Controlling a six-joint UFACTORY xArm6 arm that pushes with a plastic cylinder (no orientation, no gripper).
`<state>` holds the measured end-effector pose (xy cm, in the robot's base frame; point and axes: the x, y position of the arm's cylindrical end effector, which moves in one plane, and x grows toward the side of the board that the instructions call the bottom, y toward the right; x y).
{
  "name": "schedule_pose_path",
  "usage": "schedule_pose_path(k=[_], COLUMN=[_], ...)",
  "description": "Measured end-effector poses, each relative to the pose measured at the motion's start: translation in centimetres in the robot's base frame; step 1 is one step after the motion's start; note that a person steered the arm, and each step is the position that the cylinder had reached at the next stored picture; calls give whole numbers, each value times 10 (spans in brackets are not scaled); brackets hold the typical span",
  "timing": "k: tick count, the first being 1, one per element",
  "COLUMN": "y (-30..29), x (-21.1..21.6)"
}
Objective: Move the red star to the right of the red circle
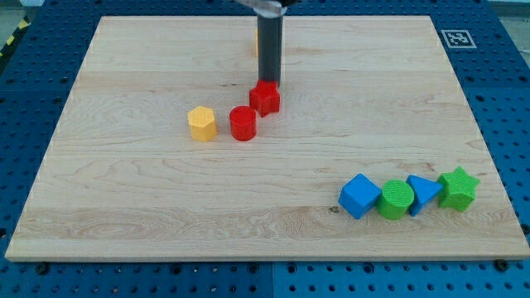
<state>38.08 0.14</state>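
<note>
The red star lies near the middle of the wooden board, touching the upper right side of the red circle. My tip stands right against the top edge of the red star, on its far side toward the view's top. The rod rises straight up from there and leaves the view at the top. A small yellow object is mostly hidden behind the rod.
A yellow hexagon lies just left of the red circle. At the bottom right sits a row: blue cube, green circle, blue triangle, green star. The wooden board rests on a blue perforated table.
</note>
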Motion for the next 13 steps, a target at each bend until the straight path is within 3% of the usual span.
schedule_pose_path(k=[3,6,9,11,13], y=[-53,-53,-36,25,53], x=[-19,23,16,31,17])
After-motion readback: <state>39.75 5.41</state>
